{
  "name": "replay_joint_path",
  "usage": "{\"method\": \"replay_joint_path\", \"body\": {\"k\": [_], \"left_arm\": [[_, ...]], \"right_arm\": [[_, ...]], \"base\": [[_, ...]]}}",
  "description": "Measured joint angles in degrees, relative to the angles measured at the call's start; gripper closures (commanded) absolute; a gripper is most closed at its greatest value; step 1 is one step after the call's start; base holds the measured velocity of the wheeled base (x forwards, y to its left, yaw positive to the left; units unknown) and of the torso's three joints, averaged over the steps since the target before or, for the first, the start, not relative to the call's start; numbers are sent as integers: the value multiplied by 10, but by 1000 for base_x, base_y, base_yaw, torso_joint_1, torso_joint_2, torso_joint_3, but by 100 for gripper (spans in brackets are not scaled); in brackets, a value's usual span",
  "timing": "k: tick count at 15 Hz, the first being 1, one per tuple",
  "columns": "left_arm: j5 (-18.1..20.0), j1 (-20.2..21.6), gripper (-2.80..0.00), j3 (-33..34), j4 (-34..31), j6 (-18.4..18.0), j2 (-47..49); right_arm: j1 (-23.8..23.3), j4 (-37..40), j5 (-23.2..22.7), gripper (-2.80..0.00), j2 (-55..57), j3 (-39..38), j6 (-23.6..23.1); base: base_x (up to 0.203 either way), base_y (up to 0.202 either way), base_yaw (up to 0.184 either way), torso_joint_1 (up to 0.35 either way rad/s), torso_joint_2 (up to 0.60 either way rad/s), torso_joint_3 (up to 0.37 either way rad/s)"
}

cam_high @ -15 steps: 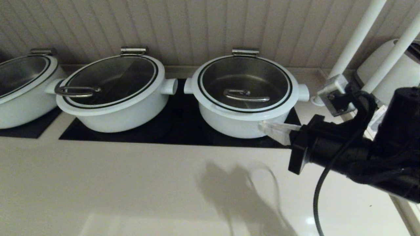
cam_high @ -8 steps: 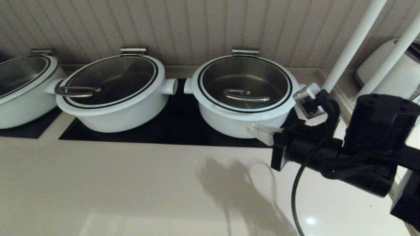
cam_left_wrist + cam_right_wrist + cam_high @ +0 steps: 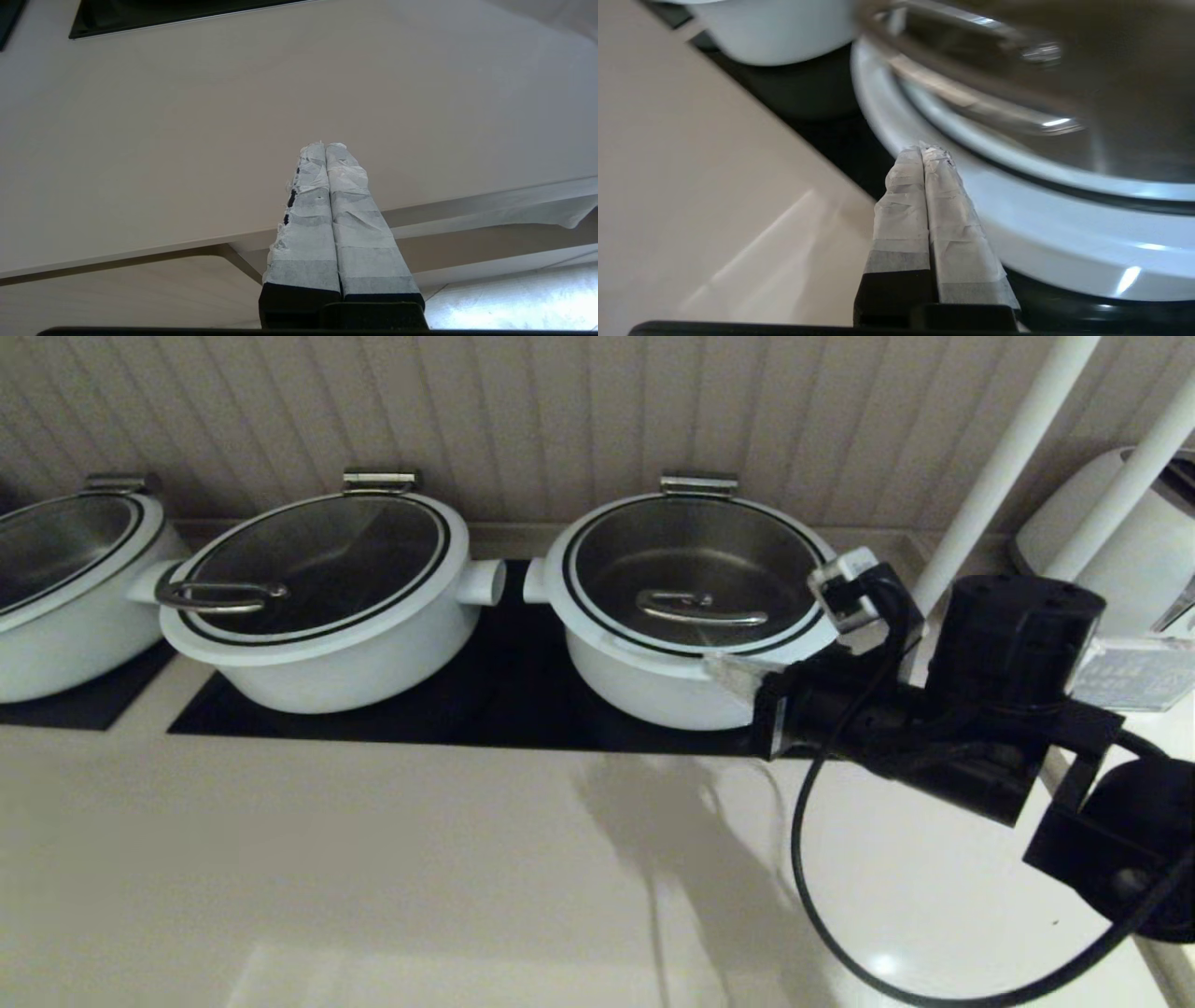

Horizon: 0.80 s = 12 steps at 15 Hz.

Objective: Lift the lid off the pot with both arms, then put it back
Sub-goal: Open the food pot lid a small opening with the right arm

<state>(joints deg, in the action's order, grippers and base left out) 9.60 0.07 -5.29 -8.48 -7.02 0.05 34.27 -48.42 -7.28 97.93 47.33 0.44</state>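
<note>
The round glass lid with its white rim [image 3: 695, 581] sits on the white steel-lined pot [image 3: 695, 616], looking heavy, slick and breakable, best taken by its low steel bar handle [image 3: 700, 608]; the right gripper [image 3: 733, 672], pressed shut and empty, hovers at the rim, the left gripper [image 3: 325, 148] likewise shut and empty, over the counter.

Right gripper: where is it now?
Head view: the right gripper, fingers shut, is right of centre at the front rim of the lid on the pot.

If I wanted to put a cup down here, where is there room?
The pale counter in front of the black mat is bare. Along the wall it is crowded: the pot and its neighbour nearly touch handles, and the right hand reaches in there.
</note>
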Motion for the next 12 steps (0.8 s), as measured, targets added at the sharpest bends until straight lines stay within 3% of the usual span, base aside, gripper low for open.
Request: {"method": "replay_joint_path", "body": {"k": [12], "left_arm": [[-1, 0, 0, 0, 0, 2, 0]], "right_arm": [[-21, -44, 14, 0, 47, 55, -2]], "base": [[0, 0, 0, 0, 0, 0]]}}
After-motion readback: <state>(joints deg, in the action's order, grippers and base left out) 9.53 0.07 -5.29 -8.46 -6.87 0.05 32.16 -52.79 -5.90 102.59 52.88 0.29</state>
